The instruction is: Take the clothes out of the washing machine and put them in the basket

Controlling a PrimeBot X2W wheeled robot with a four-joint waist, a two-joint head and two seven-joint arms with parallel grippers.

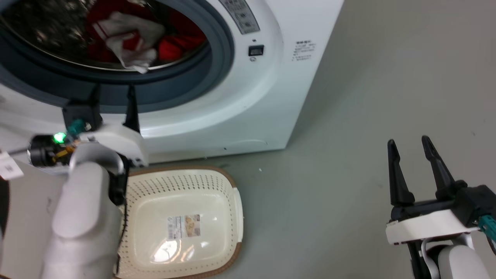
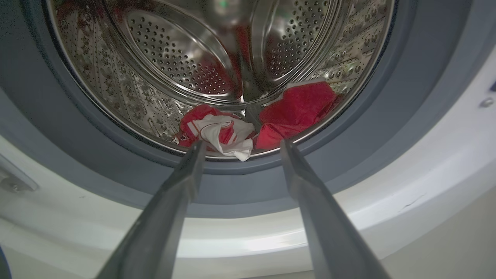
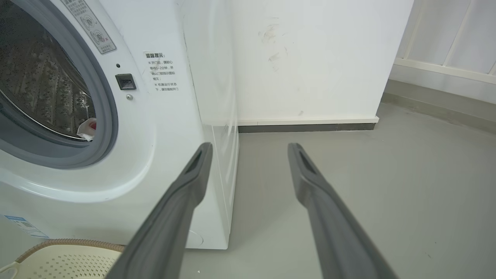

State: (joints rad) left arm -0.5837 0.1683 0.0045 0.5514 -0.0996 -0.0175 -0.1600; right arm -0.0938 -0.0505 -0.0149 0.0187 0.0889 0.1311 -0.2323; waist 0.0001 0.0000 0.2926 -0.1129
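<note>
The white washing machine (image 1: pixel 248 112) stands with its porthole uncovered. Red clothes (image 1: pixel 131 38) lie at the bottom of its steel drum; one has a white-grey lining (image 2: pixel 226 135), another plain red piece (image 2: pixel 298 110) lies to its right. My left gripper (image 1: pixel 113 91) is open, its fingertips at the lower edge of the grey rubber ring (image 2: pixel 232 186), just short of the clothes. The cream basket (image 1: pixel 182 224) sits on the floor in front of the machine, under my left wrist, holding nothing. My right gripper (image 1: pixel 409 143) hangs open over bare floor to the machine's right.
Grey floor (image 1: pixel 348 155) stretches to the right of the machine. A white wall with a dark skirting (image 3: pixel 306 127) stands behind the machine's right side. A door latch (image 1: pixel 256 50) sits on the machine's front beside the porthole.
</note>
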